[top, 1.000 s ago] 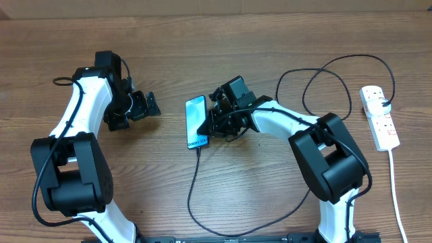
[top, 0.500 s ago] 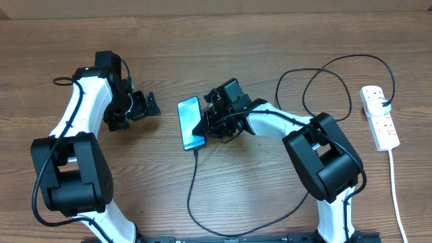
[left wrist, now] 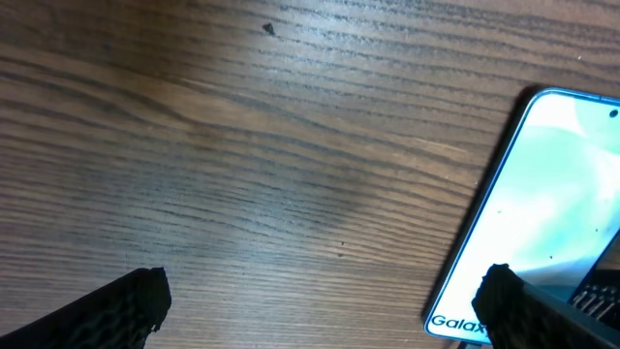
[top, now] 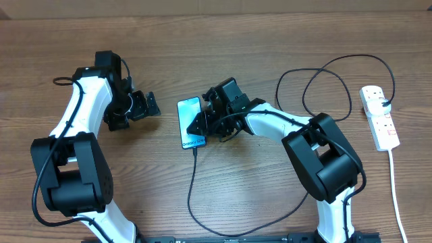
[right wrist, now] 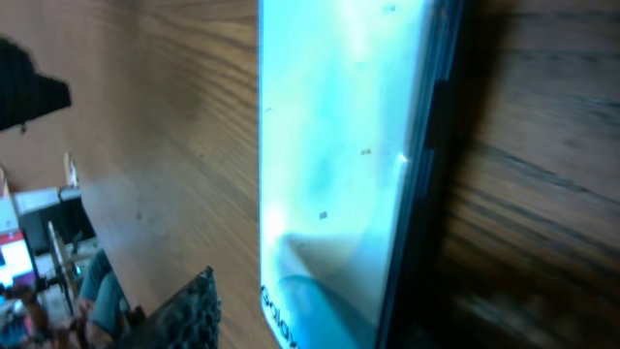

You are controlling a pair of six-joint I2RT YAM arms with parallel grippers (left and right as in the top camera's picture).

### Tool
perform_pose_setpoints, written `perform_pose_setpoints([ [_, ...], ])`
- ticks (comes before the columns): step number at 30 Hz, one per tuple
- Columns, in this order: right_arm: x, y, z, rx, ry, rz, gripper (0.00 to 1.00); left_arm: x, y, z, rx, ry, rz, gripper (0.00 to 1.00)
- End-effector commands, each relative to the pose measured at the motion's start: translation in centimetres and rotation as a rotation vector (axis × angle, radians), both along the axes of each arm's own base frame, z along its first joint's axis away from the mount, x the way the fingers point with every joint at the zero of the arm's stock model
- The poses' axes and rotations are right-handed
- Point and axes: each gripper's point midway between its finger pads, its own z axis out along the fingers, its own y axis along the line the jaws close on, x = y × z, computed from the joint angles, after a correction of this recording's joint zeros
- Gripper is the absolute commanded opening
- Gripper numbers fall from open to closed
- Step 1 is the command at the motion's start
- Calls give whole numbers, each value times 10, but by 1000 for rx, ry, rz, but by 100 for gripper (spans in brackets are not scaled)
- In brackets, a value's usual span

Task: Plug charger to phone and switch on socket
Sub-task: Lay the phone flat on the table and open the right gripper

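Robot lab: 2 arms (top: pixel 75 111) on wood table (top: pixel 223 40).

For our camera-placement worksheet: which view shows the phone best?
Overhead: nearly the whole phone is in frame. The left wrist view catches most of it, cut off at the right; the right wrist view, a blurred close-up of its screen.

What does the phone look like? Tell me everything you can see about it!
The phone is a slim rectangle with a glowing blue-teal screen, a thin black rim and black "Galaxy" lettering near its lower short edge. It lies flat, screen up and slightly tilted, on the wooden table between the two arms. The thin black charger cable meets its lower short edge and looks plugged in. The right gripper sits over its right long edge; it is not gripping the phone.
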Motion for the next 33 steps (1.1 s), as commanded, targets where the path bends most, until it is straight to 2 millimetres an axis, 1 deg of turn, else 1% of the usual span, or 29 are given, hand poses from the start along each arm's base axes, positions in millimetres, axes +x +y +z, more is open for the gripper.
perform_pose_setpoints([
  [1, 0, -28, -44, -161, 10, -60, 57, 2, 3, 7, 11, -20, 18, 100],
  [3, 0, -27, -44, -161, 10, -59, 65, 2, 3, 7, 11, -20, 18, 100],
  [5, -1, -28, -44, -162, 11, -60, 70, 2, 3, 7, 11, -20, 18, 100],
  [8, 1, -30, -45, -174, 7, -66, 88, 2, 3, 7, 11, -20, 18, 100],
  [10, 3, -34, -48, -199, 13, -97, 94, 2, 3, 7, 11, -21, 18, 100],
  [17, 3, -35, -48, -203, 16, -102, 96, 2, 3, 7, 11, -20, 18, 100],
  [19, 3, -36, -49, -205, 19, -102, 100, 2, 3, 7, 11, -20, 18, 100],
  [25, 1, -38, -49, -212, 40, -118, 100, 2, 3, 7, 11, -21, 18, 100],
  [27, 1, -41, -52, -233, 57, -144, 100, 2, 3, 7, 11, -20, 18, 100],
  [30, 1, -52, -58, -296, 90, -209, 100, 2, 3, 7, 11, -20, 18, 100],
  [33, 0, -55, -59, -311, 101, -229, 100, 2, 3, 7, 11, -20, 18, 100],
])
